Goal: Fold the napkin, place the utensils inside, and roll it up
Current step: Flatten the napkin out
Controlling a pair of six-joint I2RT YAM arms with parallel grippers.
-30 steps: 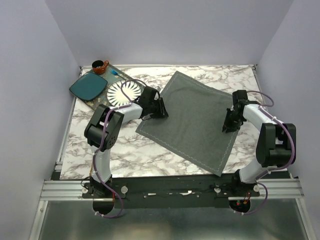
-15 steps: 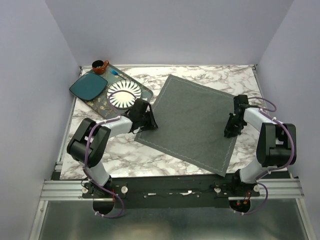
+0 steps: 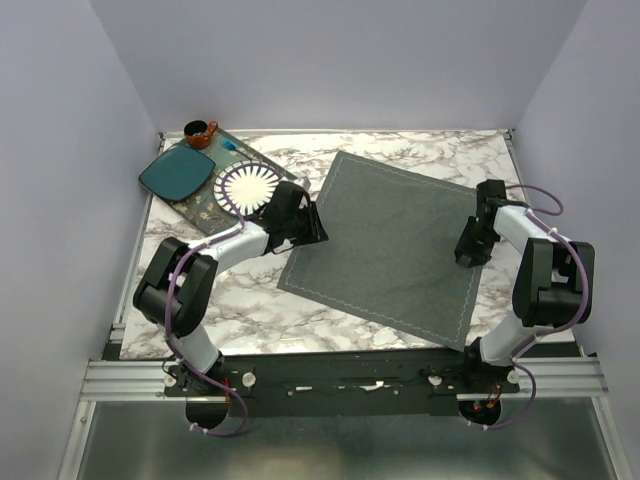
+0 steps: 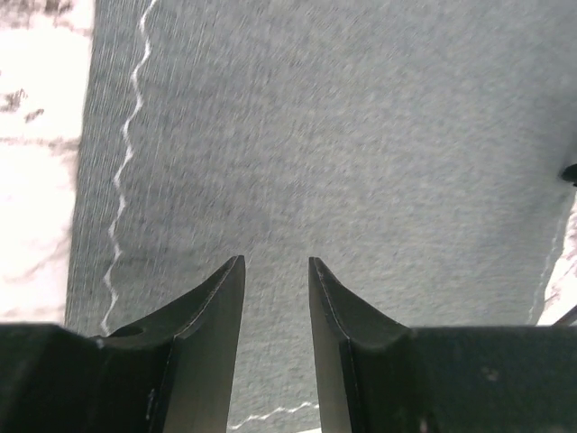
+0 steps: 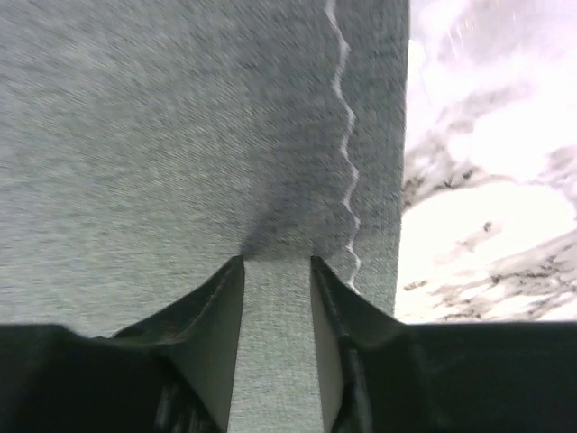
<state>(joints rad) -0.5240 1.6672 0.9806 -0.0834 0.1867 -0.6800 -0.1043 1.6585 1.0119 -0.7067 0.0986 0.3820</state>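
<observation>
The napkin (image 3: 385, 245), a plain dark grey cloth, lies spread flat in a single layer on the marble table (image 3: 250, 300). It sits right of the middle, turned slightly. No fold shows in it, so the first step of the task is not yet done.

The left gripper (image 3: 312, 228) is over the napkin's left edge. In the left wrist view its jaws are apart over smooth, flat cloth and hold nothing.

The right gripper (image 3: 468, 250) is at the napkin's right edge, just inside the stitched hem. In the right wrist view its jaws are also apart. A strip of cloth fills the gap between them and puckers at the tips. Whether they are pinching it cannot be told.

A tray (image 3: 205, 212) sits at the far left corner of the table, with one corner close to the napkin. It carries a teal square plate (image 3: 176, 174), a white ribbed plate (image 3: 243, 186) and a small brown cup (image 3: 200, 133). The utensils cannot be made out in any view.

Judging by this, folding the napkin, placing the utensils and rolling it up all remain to be done.
</observation>
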